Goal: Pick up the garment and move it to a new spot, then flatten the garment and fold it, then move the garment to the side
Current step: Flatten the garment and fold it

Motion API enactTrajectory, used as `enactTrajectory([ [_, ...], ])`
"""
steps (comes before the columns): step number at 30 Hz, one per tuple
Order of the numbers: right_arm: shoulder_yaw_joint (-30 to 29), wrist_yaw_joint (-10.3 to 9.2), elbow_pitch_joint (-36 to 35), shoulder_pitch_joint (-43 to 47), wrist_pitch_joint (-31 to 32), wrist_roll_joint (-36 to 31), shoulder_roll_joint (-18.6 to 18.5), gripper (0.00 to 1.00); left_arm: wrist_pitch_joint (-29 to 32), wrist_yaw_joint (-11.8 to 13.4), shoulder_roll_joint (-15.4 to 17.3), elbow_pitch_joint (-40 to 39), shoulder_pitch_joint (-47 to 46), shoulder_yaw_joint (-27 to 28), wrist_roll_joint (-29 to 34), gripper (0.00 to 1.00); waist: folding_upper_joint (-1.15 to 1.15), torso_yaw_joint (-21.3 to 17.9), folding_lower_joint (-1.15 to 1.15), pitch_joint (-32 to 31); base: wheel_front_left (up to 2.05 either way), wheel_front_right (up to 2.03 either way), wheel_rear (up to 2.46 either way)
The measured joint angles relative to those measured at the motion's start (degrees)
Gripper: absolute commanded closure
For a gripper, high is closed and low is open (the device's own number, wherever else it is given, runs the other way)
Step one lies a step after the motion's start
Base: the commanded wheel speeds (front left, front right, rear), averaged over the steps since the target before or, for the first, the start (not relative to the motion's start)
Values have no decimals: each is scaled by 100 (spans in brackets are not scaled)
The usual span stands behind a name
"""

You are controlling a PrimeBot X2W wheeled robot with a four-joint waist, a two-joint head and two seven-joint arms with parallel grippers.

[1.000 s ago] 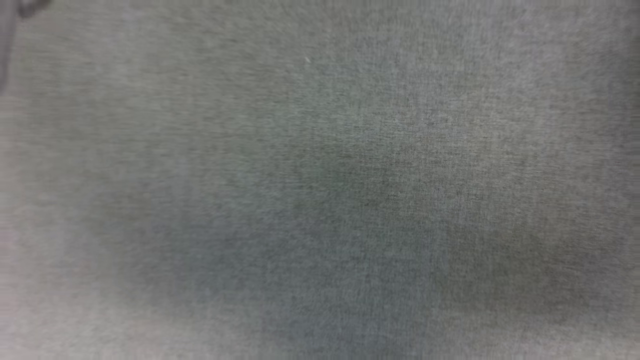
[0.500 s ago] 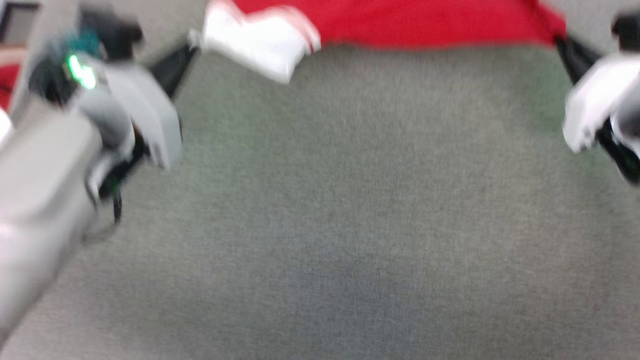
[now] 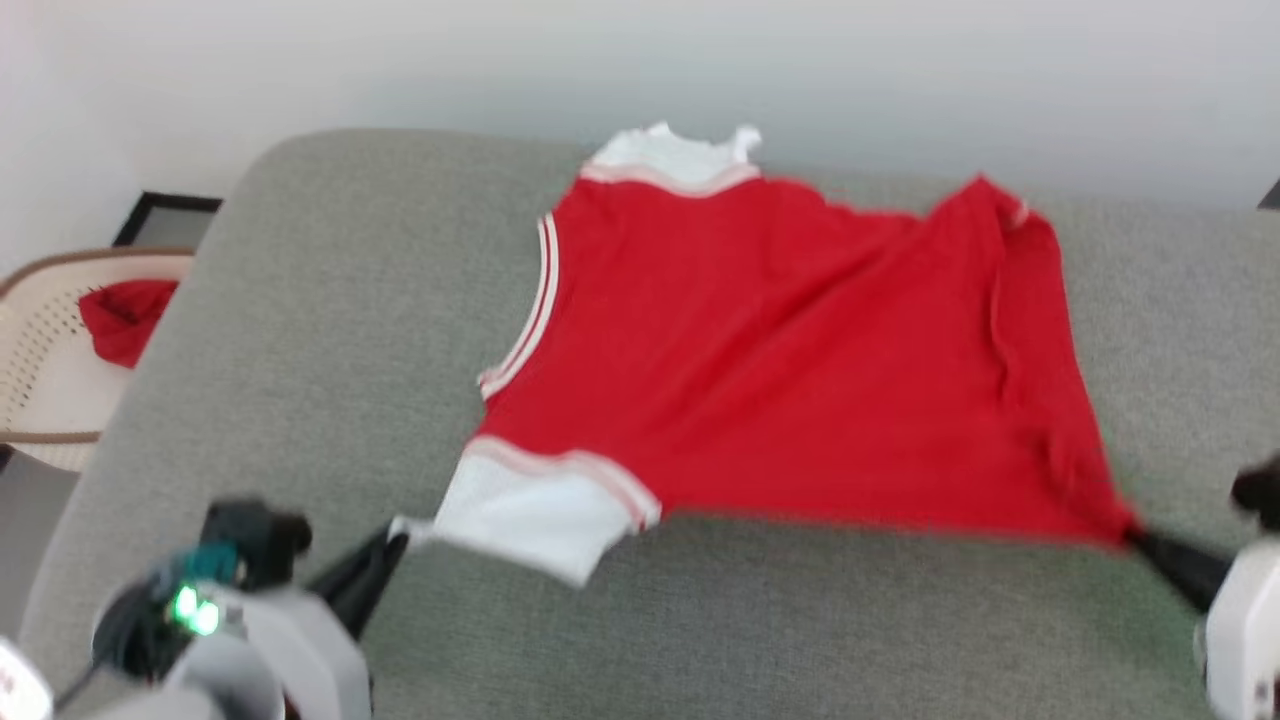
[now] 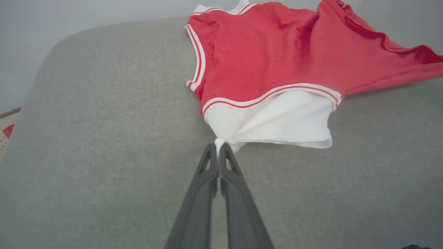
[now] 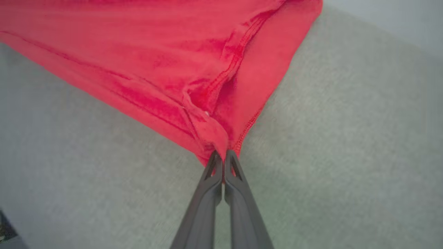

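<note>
Head view: the jersey (image 3: 780,340) is spread over the grey fabric tabletop (image 3: 330,330), plain red side up. It reaches from the far edge toward the near edge, more to the right half. One white sleeve (image 3: 530,510) points at the near-left corner, another white bit sits at the far edge. The left claw (image 3: 395,545) is low on the left, its dark fingers touching the sleeve's tip. The right claw (image 3: 1140,540) is low on the right, at the jersey's near-right red corner. The picture is soft, so the grip is hard to read here. Past the tabletop's left edge stands a cream perforated basket (image 3: 40,360) with a small red cloth (image 3: 125,315) in it.

Left wrist view: the left claw (image 4: 218,148) is closed narrow, fingers together, pinching the bunched tip of the white sleeve (image 4: 277,121). The sleeve fans out from the pinch, with red-white striped trim where it joins the red body. Bare grey tabletop (image 4: 104,138) lies around it.

Right wrist view: the right claw (image 5: 223,155) is closed narrow on the red hem corner (image 5: 214,138). A stitched seam and folds run away from the pinch, and the cloth's near edge is held up off the tabletop (image 5: 346,138).
</note>
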Motion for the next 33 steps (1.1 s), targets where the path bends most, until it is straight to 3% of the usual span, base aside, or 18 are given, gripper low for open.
enactTrajectory([
  [5,-478,0,-790,1262,677,171,-44,100,-196,569,204,-704,792,-162,-277,100,0,67,0,-183,0,0,0],
  [12,-1379,0,-1697,2735,1547,216,171,100,-275,1057,221,-1237,1588,-333,-789,100,0,74,0,-207,0,0,0],
  [17,-2131,0,-2253,3595,2067,176,566,100,-303,1347,254,-1519,1955,-342,-1127,100,0,78,0,-150,0,0,0],
  [27,-3095,0,-2928,3744,2757,-238,1361,100,-59,1564,833,-1884,1352,-101,-704,100,0,-38,0,2,0,0,0],
  [33,-3281,0,-2904,2972,3087,-499,1578,100,561,1355,1048,-1758,417,69,-166,100,0,-157,0,136,0,0,0],
])
